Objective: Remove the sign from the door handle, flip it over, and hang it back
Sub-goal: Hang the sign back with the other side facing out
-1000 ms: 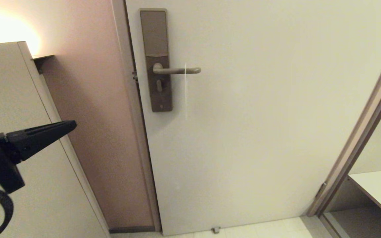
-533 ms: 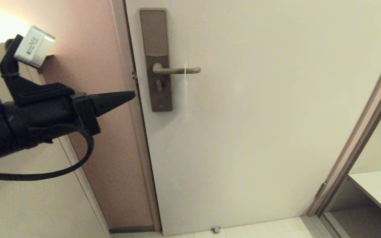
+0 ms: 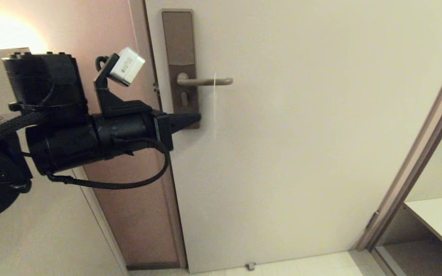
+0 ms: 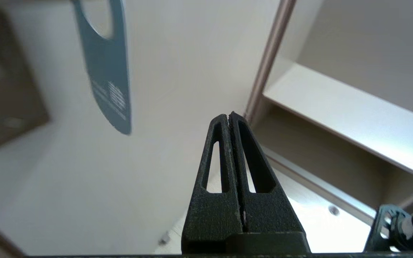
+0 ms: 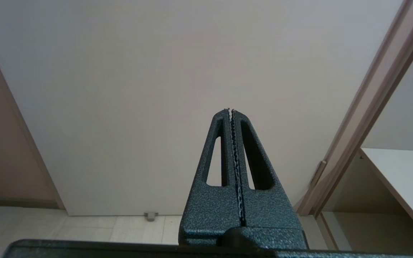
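I'm on the approach: sign (image 3: 215, 105) hangs edge-on from the door handle (image 3: 205, 81), my left gripper (image 3: 194, 119), fingers pressed together, just beside it, so next I must spread them to pinch it.

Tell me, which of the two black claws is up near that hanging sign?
The left gripper, raised beside the door handle, with the teal sign close ahead. The right gripper faces bare door.

A hotel guest room entrance: a plain cream door (image 3: 301, 153) fitted with a tall card-lock backplate (image 3: 178, 42) and lever door handle (image 3: 205, 81), a teal hanger sign (image 4: 108, 75) on it, and open wardrobe shelving (image 3: 436, 218) at four o'clock.
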You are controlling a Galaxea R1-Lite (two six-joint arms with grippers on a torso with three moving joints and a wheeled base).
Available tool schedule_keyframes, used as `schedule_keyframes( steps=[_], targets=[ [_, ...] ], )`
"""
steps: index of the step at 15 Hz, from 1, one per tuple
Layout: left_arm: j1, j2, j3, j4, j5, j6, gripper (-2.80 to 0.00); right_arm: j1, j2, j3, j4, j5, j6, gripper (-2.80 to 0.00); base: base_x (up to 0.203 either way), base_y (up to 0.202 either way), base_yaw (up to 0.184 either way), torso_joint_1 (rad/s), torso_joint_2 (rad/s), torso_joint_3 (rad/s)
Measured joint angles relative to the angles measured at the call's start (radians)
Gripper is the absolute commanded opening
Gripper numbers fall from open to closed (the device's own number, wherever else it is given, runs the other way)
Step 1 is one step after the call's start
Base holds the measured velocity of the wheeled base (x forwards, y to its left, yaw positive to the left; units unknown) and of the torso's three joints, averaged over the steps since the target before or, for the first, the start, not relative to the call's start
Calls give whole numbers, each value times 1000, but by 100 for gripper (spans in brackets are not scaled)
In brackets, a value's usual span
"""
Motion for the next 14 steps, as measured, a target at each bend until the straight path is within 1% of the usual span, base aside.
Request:
schedule_keyframes(
  steps=[3,6,9,14],
  targets=[
    [-22,71,-36,0,9,9,-280,0,0,0,0,0,0,-280,0,0,0,0,0,0],
    [-30,154,-111,-6,43,10,-280,0,0,0,0,0,0,-280,0,0,0,0,0,0],
    [-49,230,-183,-42,78,10,-280,0,0,0,0,0,0,-280,0,0,0,0,0,0],
    [-71,307,-222,-46,95,10,-280,1,0,0,0,0,0,-280,0,0,0,0,0,0]
  ],
)
